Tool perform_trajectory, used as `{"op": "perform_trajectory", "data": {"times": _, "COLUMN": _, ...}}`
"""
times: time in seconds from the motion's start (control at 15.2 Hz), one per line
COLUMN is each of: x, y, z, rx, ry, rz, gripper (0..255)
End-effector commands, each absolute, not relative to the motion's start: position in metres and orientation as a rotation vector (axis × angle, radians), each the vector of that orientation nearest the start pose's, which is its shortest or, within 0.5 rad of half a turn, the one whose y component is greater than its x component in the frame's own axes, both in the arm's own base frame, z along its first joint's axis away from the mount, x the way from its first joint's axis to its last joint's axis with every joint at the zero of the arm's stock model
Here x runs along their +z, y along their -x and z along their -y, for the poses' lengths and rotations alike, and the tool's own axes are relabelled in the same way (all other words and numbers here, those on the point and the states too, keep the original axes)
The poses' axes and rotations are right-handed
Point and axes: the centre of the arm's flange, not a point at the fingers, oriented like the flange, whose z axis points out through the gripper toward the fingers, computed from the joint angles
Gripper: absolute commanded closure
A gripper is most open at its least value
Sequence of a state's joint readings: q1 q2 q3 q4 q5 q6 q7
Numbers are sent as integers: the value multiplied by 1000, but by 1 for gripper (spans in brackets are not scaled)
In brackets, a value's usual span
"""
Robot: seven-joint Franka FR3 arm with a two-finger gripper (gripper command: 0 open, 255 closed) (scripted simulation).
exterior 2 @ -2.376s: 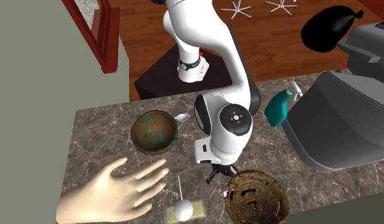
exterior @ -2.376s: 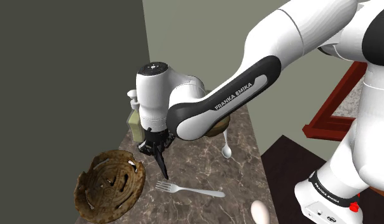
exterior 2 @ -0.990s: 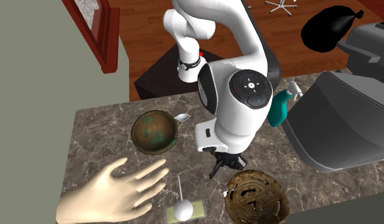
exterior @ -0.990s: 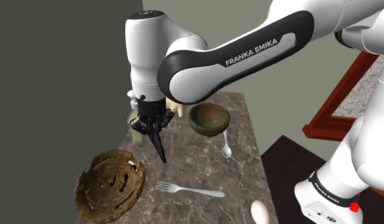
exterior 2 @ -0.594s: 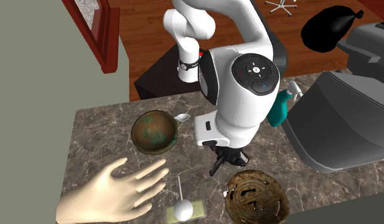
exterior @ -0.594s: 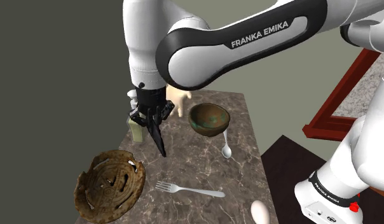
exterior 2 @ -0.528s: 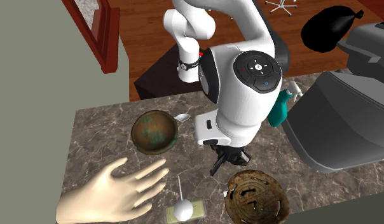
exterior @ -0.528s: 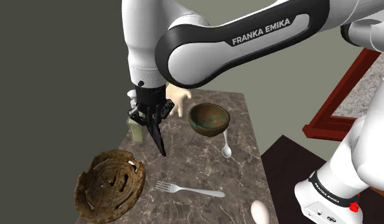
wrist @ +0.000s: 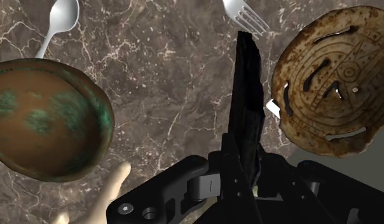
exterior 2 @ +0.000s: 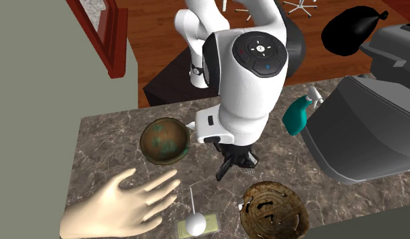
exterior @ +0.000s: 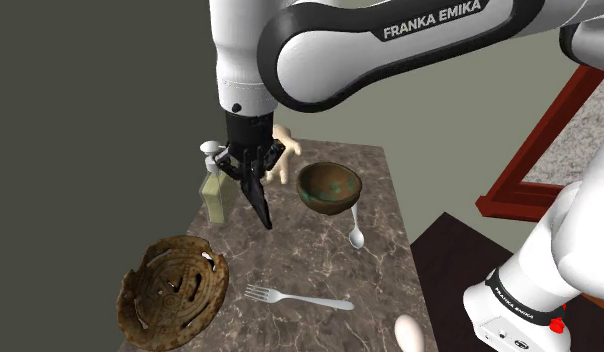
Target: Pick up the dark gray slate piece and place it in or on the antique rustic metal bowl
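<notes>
The jaws are clenching the dark slate piece (exterior: 260, 205) aloft over the table (exterior: 310, 265), just beside the green-stained bowl (exterior: 330, 186), so the carry is calling for a shift above that bowl.

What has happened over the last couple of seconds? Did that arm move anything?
The black gripper, clamped on the long dark slate piece throughout, has lifted it well above the marble counter and carried it a little toward the rusty green-brown metal bowl. Nothing was let go. The bowl, the brown pierced round dish, the white fork and the spoon lie where they were.
</notes>
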State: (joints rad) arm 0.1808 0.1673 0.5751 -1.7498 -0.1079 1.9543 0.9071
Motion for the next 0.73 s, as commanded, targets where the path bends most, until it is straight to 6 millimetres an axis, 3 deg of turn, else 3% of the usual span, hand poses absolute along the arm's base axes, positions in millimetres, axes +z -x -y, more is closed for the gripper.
{"op": "perform_trajectory", "data": {"times": 0.0, "x": 494, "y": -464, "z": -376, "rx": -80, "ry": 3093, "rz": -190, "gripper": 255}}
{"op": "perform_trajectory", "data": {"times": 0.66, "x": 501, "y": -476, "z": -245, "rx": -80, "ry": 3093, "rz": -190, "gripper": 255}}
